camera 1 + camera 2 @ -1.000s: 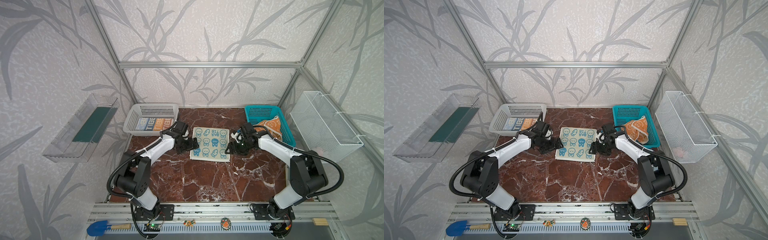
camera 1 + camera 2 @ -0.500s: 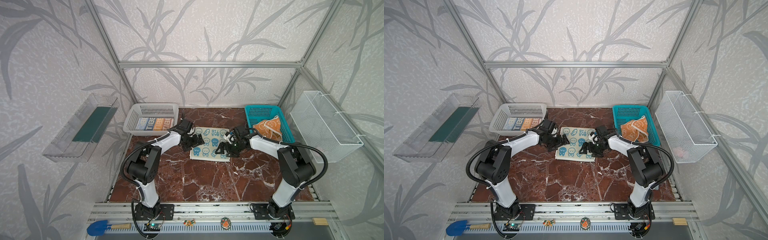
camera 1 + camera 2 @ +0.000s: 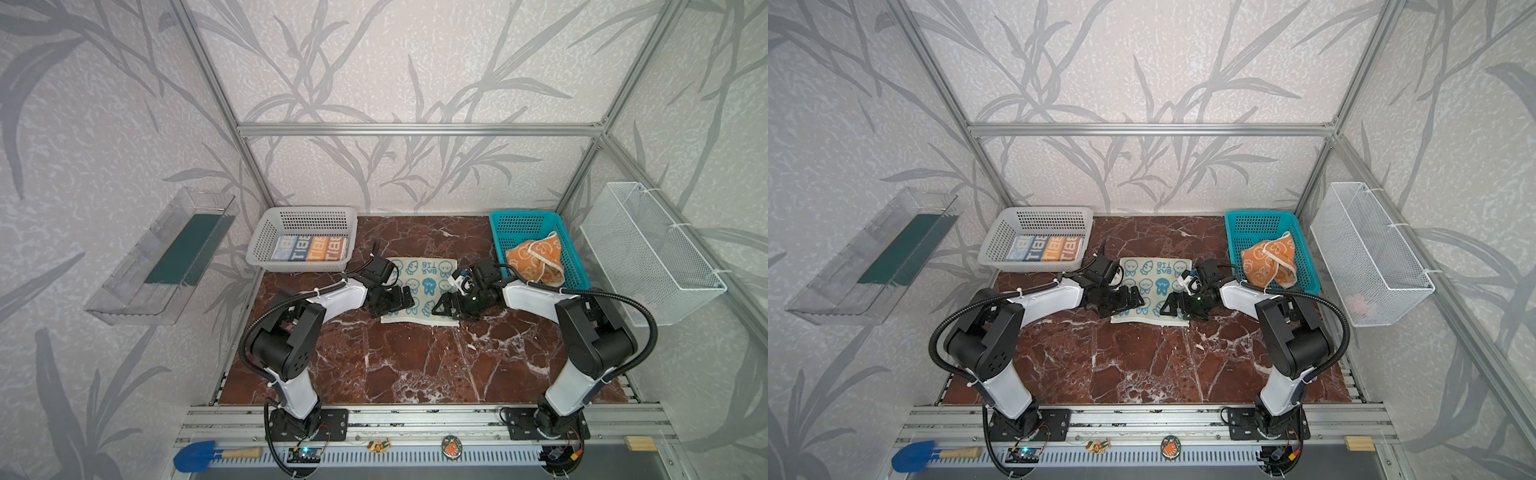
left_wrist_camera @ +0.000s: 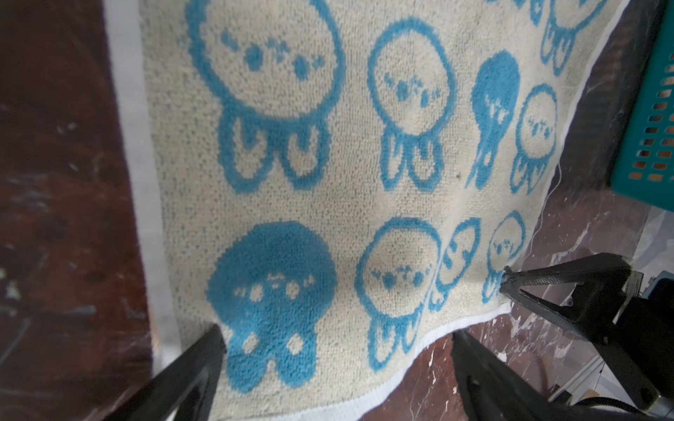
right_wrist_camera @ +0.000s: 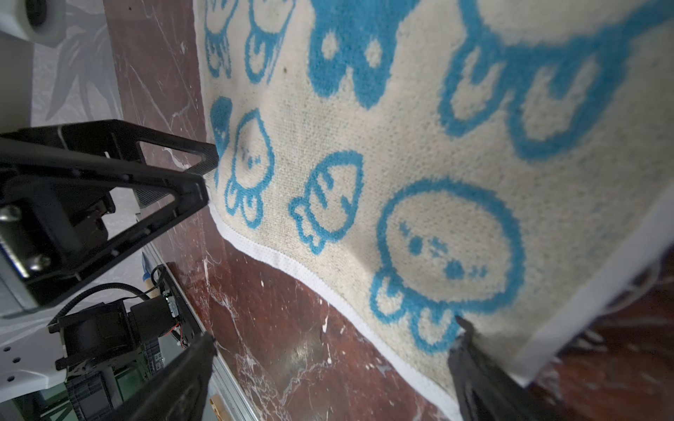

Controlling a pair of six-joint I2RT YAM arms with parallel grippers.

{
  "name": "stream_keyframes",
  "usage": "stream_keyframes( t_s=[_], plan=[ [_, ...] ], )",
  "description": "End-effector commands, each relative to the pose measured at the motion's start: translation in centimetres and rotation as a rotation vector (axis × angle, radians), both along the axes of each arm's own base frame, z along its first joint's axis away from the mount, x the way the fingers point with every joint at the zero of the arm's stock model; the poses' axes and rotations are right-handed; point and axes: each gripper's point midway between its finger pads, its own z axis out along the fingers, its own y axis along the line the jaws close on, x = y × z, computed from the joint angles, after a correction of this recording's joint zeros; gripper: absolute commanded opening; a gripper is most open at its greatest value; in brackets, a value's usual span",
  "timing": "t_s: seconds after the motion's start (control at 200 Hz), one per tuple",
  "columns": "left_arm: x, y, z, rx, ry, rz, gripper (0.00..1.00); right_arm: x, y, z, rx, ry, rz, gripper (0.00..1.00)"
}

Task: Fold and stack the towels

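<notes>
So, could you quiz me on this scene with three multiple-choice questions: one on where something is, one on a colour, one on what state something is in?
1. Where is the striped towel?
A. in the pale basket
B. in the wire rack on the wall
C. on the floor

2. What colour is the print on the bunny towel spread on the table?
A. orange
B. blue
C. green

3. How does the orange towel lie?
A. neatly folded
B. crumpled
C. spread flat

Answers:
1 A: it lies folded inside the pale basket in both top views.
2 B: both wrist views show blue bunnies on cream cloth.
3 B: it sits bunched up in the teal basket.
</notes>
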Motion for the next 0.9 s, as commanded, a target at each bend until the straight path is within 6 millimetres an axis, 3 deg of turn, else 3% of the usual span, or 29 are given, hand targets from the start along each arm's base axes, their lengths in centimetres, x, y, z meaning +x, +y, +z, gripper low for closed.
stream_keyframes(
  t_s=[0.0,0.105,0.23,0.315,0.44,0.555,0.655,0.75,0.895],
  plan=[
    [-2.6,1.8,-1.3,0.077,0.078,0.025,0.99,-3.5,-2.4,-2.7,-0.128,0.116,0.007,0.99],
    [-2.2,1.8,0.8,0.081,0.034,0.023,0.99,-3.0,-2.3,-0.4,-0.125,0.06,0.027,0.99],
    [-0.2,2.4,4.7,0.148,-0.073,0.002,0.99,-0.8,-1.9,3.4,-0.126,-0.039,0.043,0.99],
    [1.7,3.3,7.3,0.235,-0.165,-0.017,0.99,1.8,-1.8,6.2,-0.137,-0.115,0.031,0.99],
    [5.1,4.1,10.4,0.336,-0.317,-0.016,0.99,6.3,-2.6,8.5,-0.164,-0.177,-0.014,0.99],
    [8.0,4.8,11.4,0.33,-0.351,0.056,0.99,10.7,-3.7,8.0,-0.219,-0.196,-0.063,0.99],
    [9.7,3.4,11.2,0.22,-0.318,0.038,0.99,13.7,-4.5,7.1,-0.28,-0.202,-0.074,0.99],
    [10.8,2.4,10.7,0.206,-0.299,0.016,0.99,15.9,-5.0,5.9,-0.32,-0.191,-0.077,0.99],
    [11.4,1.6,8.8,0.227,-0.226,-0.028,0.99,17.9,-5.4,3.7,-0.356,-0.171,-0.066,0.88]
  ],
)
